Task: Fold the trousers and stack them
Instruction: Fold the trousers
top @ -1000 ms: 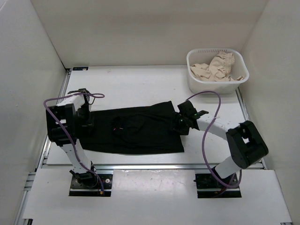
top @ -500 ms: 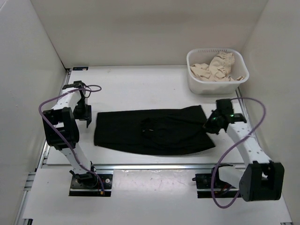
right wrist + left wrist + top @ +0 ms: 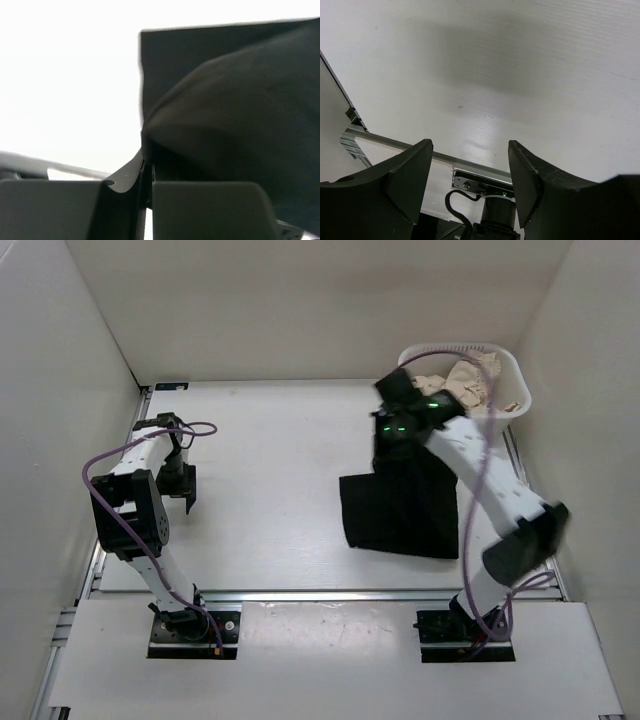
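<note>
The black trousers (image 3: 400, 510) hang in a bunch from my right gripper (image 3: 392, 435), which is raised over the right half of the table, their lower part resting on the table. In the right wrist view the jaws are shut on the black trousers (image 3: 235, 105), with cloth pinched between them. My left gripper (image 3: 178, 485) is open and empty near the table's left edge, far from the trousers. In the left wrist view its two fingers (image 3: 410, 175) stand wide apart over bare white table.
A white basket (image 3: 510, 400) with beige frilly garments (image 3: 462, 383) stands at the back right, just behind my right arm. White walls enclose the table on three sides. A metal rail (image 3: 320, 592) runs along the near edge.
My right gripper has lifted and swung toward the back, pulling the trousers off the left and middle of the table into a hanging bunch. My left arm has stayed put.
</note>
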Action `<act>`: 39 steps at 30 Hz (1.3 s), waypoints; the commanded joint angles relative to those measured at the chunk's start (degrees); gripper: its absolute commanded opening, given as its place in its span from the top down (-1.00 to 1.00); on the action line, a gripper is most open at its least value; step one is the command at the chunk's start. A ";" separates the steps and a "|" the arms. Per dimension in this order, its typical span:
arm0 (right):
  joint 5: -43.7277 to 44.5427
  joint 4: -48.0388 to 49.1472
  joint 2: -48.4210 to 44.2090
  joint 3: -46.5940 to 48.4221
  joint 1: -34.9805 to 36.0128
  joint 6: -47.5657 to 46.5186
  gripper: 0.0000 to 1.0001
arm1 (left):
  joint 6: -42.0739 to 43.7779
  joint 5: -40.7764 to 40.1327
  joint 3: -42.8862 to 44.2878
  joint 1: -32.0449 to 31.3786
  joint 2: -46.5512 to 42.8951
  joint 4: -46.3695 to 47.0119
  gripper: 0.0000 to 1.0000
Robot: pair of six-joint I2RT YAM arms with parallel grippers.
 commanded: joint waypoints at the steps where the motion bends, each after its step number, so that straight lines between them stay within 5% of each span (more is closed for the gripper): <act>1: -5.24 -3.98 10.64 -0.05 5.89 3.44 1.00 | -0.36 1.10 0.92 0.23 -1.71 -0.26 -0.47; 7: -5.95 3.74 19.62 -1.28 10.21 8.28 0.99 | -0.36 1.10 -0.92 0.76 -1.71 0.79 -0.47; 11: -10.32 4.29 25.23 2.30 13.02 8.03 0.78 | -0.36 1.62 -0.92 1.28 -2.23 0.79 -0.47; 15: -14.12 3.05 29.55 8.45 17.06 4.42 0.40 | -0.36 1.63 -0.92 1.80 -2.24 0.79 -0.47; 16: -15.95 2.27 31.03 9.69 17.59 2.59 0.07 | -0.36 1.63 -0.92 1.81 -2.24 0.79 -0.47; 19: -21.49 2.97 32.80 14.35 19.79 -3.03 -0.31 | -0.36 1.63 -0.92 1.81 -2.24 0.79 -0.47; 24: -20.11 -0.81 33.78 21.13 22.17 -9.29 -0.48 | -0.36 3.30 -0.14 1.11 -1.72 0.27 -0.47; 31: -1.30 9.11 4.89 -8.27 13.93 0.71 -0.67 | -0.36 9.35 17.32 -15.57 0.92 -1.58 -0.47; 35: 0.46 9.12 -7.69 -28.74 -2.82 5.39 -0.73 | -0.36 12.61 32.36 -28.22 6.98 -1.67 -0.61; 39: 0.55 9.64 -11.84 -34.32 -12.97 -0.39 -0.89 | -0.36 13.49 39.76 -42.27 15.05 1.40 -0.81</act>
